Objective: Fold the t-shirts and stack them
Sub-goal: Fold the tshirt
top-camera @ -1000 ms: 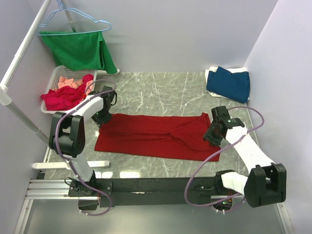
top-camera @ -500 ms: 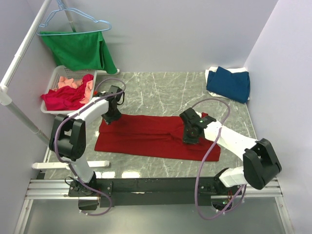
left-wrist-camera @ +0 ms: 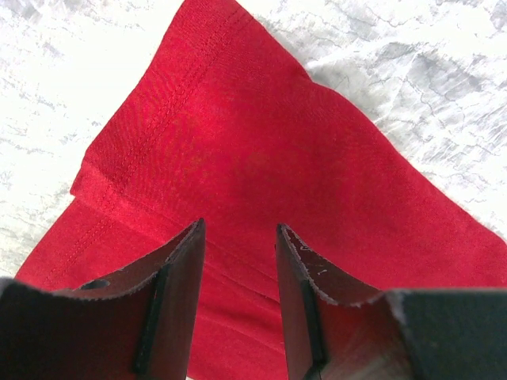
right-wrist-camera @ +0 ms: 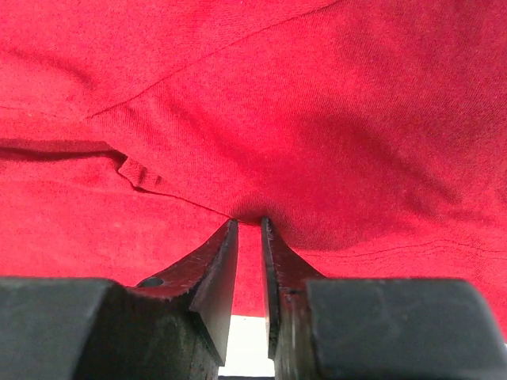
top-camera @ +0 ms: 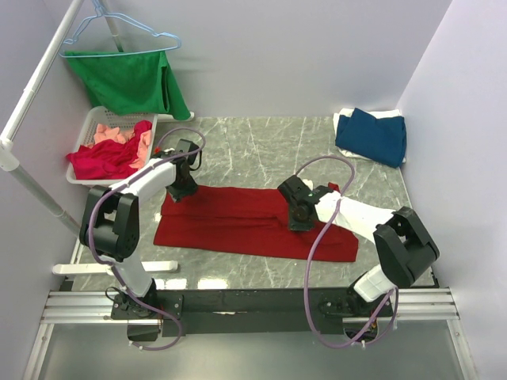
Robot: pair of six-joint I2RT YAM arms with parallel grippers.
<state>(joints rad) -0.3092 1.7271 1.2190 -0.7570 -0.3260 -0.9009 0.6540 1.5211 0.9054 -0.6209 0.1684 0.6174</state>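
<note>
1. Grey marbled desk (top-camera: pixel 261 150) floors a pale-walled booth. A black metal rail (top-camera: pixel 253 301) along its near edge carries both arm bases.
2. Just beyond the rail lies the large deep-red t-shirt (top-camera: pixel 230 222). It is spread flat as a long band running left to right across the middle of the desk.
3. The right gripper (top-camera: pixel 295 220) is down on this shirt, right of its middle. Its wrist view shows the fingers (right-wrist-camera: pixel 214 269) drawn almost together, with a narrow gap still open between the tips.
4. Farther back, the left gripper (top-camera: pixel 181 192) stands over the shirt's far left corner. Its fingers (left-wrist-camera: pixel 178 269) are partly apart, and smooth red cloth shows through the gap with nothing pinched. Whether the tips touch the cloth cannot be told.
5. At the far left, a white plastic basket (top-camera: pixel 89 127) holds a crumpled crimson t-shirt (top-camera: pixel 103 162). A salmon-pink t-shirt (top-camera: pixel 115 133) lies behind it in the same basket.
6. In the far right corner, a folded dark blue t-shirt (top-camera: pixel 372 136) lies on top of a white t-shirt (top-camera: pixel 388 115), whose edge shows behind it.
7. Farthest back on the left, a green garment (top-camera: pixel 127 79) hangs from a light-blue wire hanger (top-camera: pixel 119 28) against the wall.
</note>
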